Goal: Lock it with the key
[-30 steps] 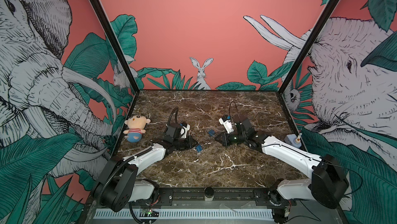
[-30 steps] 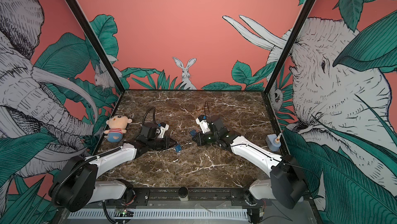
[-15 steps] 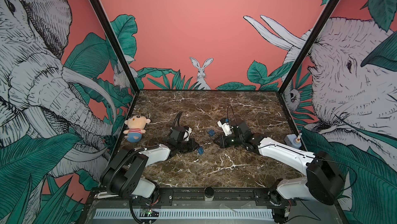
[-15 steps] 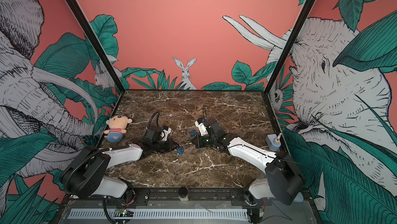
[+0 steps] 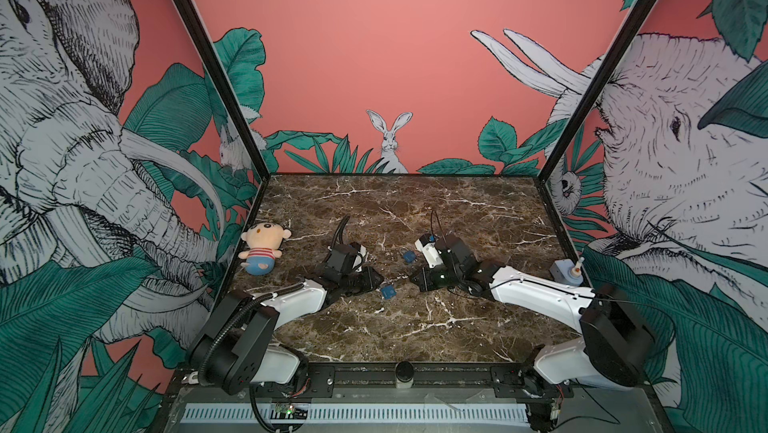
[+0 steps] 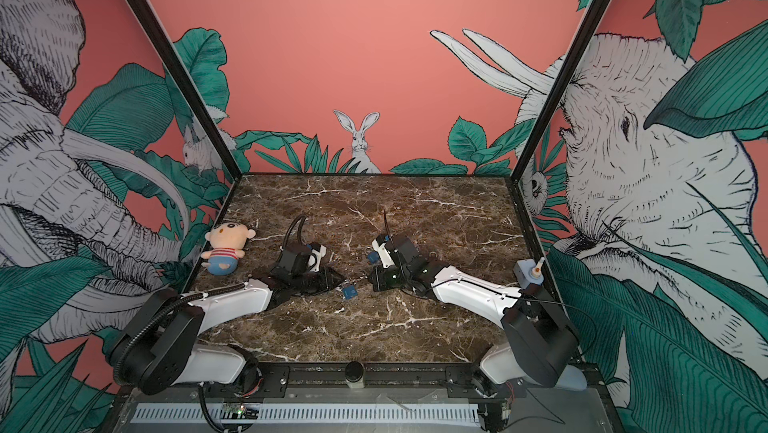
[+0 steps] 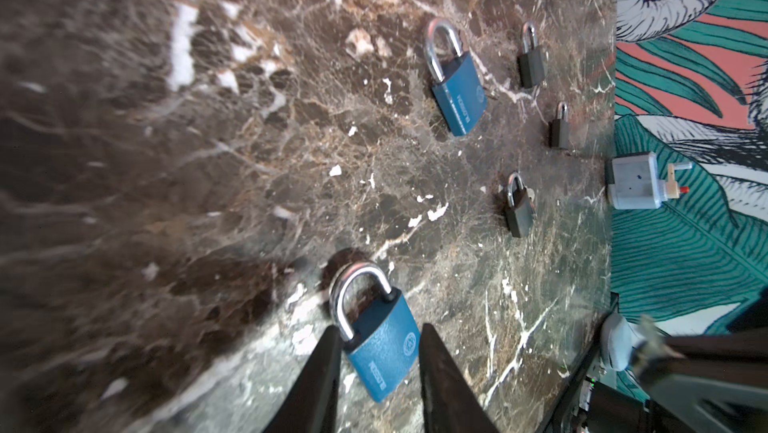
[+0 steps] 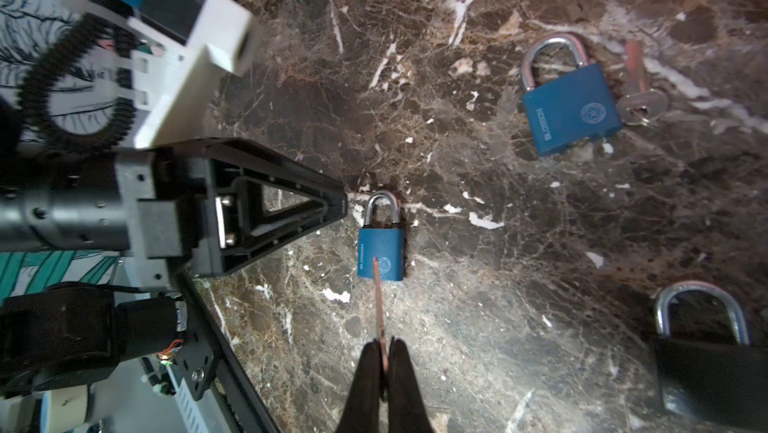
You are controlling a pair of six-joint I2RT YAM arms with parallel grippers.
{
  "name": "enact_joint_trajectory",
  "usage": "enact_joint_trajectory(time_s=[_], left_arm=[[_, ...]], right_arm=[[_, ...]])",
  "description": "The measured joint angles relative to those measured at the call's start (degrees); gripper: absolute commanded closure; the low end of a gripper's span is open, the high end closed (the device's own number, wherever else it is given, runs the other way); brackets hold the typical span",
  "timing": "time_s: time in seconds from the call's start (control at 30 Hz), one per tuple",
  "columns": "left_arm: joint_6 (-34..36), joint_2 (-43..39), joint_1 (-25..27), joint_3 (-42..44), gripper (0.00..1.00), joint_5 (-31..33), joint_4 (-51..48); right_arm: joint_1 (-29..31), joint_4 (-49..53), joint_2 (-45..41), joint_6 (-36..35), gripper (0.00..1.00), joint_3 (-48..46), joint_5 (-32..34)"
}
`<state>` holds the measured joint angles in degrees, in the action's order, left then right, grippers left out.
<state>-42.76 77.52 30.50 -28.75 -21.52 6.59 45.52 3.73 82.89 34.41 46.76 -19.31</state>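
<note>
Our left gripper [image 7: 378, 329] straddled the padlock [image 7: 380, 352] flat on the table [image 7: 166, 161], jaws apart, unclamped. Our right gripper [image 8: 384, 348] pinched the key [image 8: 377, 302], blade pointing toward its base. We judged it best to steady the body, then feed straight.

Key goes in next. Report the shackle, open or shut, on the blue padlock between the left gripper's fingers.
Shut: the steel shackle enters the blue padlock at both ends.

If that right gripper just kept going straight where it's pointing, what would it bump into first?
The right gripper holds a key aimed at the blue padlock straight ahead; that probably comes first, though the key's height is unclear.
</note>
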Motion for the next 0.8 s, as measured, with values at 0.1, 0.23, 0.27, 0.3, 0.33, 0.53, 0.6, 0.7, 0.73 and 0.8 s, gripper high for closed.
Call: enact_joint_trajectory(time_s=[0.1,0.23,0.27,0.3,0.33,0.53,0.6,0.7,0.73,0.8], left_arm=[[1.05,-3.08,0.0,-0.13,0.65,2.03,-3.06],[2.4,-7.98,0.0,-0.57,0.64,4.79,-7.32],[2.73,-8.96,0.0,-0.79,0.63,5.2,-8.24],[3.1,-10.14,0.0,-1.18,0.63,5.88,-9.29],[3.45,-11.15,0.0,-1.53,0.62,6.29,-10.16],[4.5,-14.69,-0.02,-2.97,0.62,7.43,-12.96],[4.68,-15.17,-0.02,-2.99,0.62,7.43,-13.57],[4.74,-15.91,-0.07,-2.99,0.62,7.45,-14.27],[4.74,-16.17,-0.07,-2.99,0.62,7.45,-14.43],[4.74,-16.72,-0.13,-2.99,0.62,7.45,-14.64]], right_arm=[[1.11,-0.17,1.05,0.83,1.0,0.0,2.14],[2.47,-1.68,3.21,2.67,1.0,0.0,4.59],[2.82,-2.36,3.87,3.19,1.0,0.0,5.14],[3.15,-3.15,4.63,3.78,1.0,0.0,5.55],[3.5,-4.0,5.44,4.44,1.0,0.0,5.92],[5.03,-7.63,10.1,7.32,1.0,0.07,7.32],[5.27,-7.91,11.32,7.87,1.0,0.07,7.61],[5.53,-8.59,12.57,8.85,1.0,0.07,8.0],[5.55,-8.98,12.9,9.05,1.0,0.07,8.02],[5.64,-9.6,13.51,9.42,1.0,0.17,8.09]])
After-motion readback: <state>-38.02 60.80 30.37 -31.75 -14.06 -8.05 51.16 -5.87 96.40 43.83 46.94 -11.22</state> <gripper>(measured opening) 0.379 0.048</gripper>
